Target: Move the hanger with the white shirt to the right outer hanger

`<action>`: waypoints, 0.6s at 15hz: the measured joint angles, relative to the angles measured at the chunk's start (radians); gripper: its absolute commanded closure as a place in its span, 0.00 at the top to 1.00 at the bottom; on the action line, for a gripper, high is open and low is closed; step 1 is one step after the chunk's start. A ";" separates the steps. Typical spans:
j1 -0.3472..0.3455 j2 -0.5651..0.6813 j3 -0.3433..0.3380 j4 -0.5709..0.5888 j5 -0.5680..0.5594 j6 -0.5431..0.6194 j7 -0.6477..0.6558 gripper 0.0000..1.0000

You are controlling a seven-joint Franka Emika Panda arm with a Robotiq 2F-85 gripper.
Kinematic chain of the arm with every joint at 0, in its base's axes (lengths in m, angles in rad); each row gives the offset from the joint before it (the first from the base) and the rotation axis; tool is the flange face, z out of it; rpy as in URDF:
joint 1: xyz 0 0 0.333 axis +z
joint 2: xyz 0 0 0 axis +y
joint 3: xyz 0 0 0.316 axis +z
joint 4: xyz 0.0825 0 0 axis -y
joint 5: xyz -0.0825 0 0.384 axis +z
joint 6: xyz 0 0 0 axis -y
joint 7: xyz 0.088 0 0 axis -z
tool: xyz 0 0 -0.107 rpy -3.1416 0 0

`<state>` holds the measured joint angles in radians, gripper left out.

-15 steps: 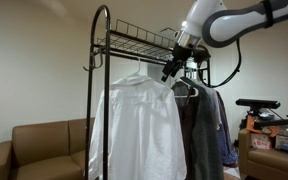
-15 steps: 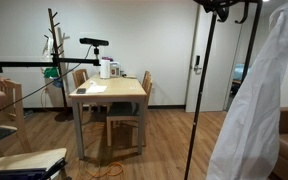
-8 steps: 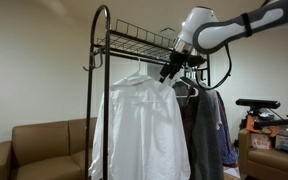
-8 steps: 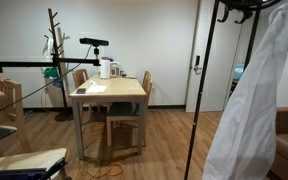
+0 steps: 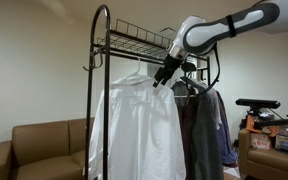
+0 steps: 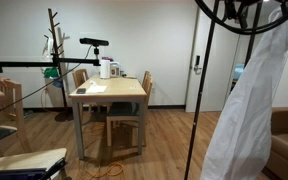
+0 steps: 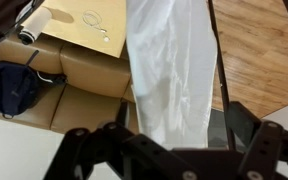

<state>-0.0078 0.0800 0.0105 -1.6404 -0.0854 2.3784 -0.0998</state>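
Since a second ago the arm has swung lower and further over the rack (image 5: 99, 60), and the tool (image 5: 165, 73) has slid a little toward the shoulder of the white shirt (image 5: 139, 125). In an exterior view the shirt's lower edge (image 6: 246, 110) has drifted out toward the room, and black cable loops have come into the top corner.

Much is hard for us to read. The hanger (image 5: 141, 67) is almost wholly buried in the shirt; we make out only a thin pale hook above the collar, just under the rail. From that side the tool sits right beside the shoulder, but we cannot tell whether it touches hanger or cloth. In the exterior view with the table (image 6: 109, 92), the frame cuts off the shirt's top, and we see no rail and only part of the tool. In the wrist view the tool (image 7: 169, 142) is a dark blur along the bottom edge, with its jaws spread wide and nothing clamped between them.

The shirt is plain, white, collared and loose. It hangs on the rail near the arched end post, with dark garments (image 5: 206, 125) just beside it. A small black hook (image 5: 87, 65) juts from that post, bare. A brown sofa (image 5: 39, 145) stands behind.
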 measured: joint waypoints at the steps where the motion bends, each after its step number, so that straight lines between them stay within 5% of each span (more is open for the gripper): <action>1: -0.001 0.013 -0.001 0.013 0.014 -0.002 -0.018 0.99; 2: -0.001 0.024 -0.003 0.027 0.017 -0.005 -0.029 0.78; 9: -0.014 0.069 -0.009 0.092 0.081 -0.024 -0.120 0.33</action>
<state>-0.0222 0.1491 0.0014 -1.5484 -0.0042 2.3545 -0.2201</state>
